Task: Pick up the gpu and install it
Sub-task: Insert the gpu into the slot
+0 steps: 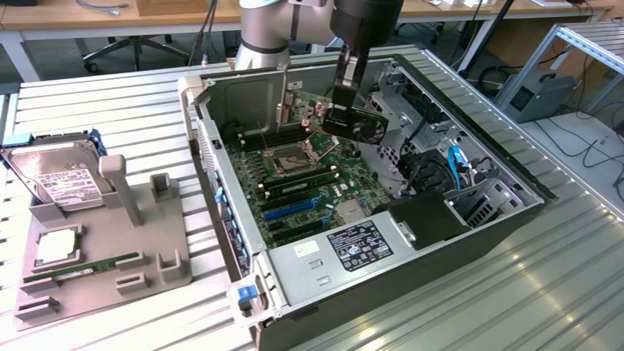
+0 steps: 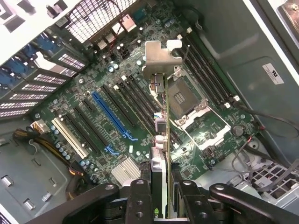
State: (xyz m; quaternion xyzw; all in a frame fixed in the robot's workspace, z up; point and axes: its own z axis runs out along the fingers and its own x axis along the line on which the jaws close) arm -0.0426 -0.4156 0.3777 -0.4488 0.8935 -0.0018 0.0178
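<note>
My gripper (image 1: 343, 102) hangs inside the open computer case (image 1: 507, 212), shut on the gpu (image 1: 355, 123), which is lifted above the motherboard (image 1: 302, 186). In the wrist view the gpu (image 2: 161, 130) is seen edge-on between my gripper (image 2: 162, 189)'s black fingers (image 2: 140, 198), its silver bracket at the far end. The card hovers over the board between the CPU socket (image 2: 187, 100) and the row of expansion slots, apart from the long blue slot (image 2: 112, 116).
On the exterior view's left, a grey fixture (image 1: 137, 219) carries a hard drive (image 1: 58, 183), a CPU (image 1: 55, 245) and a green RAM stick (image 1: 83, 270). Case walls, drive cage (image 1: 478, 201) and cables (image 1: 454, 164) crowd the gripper. The power supply (image 1: 356, 247) sits at the case's near end.
</note>
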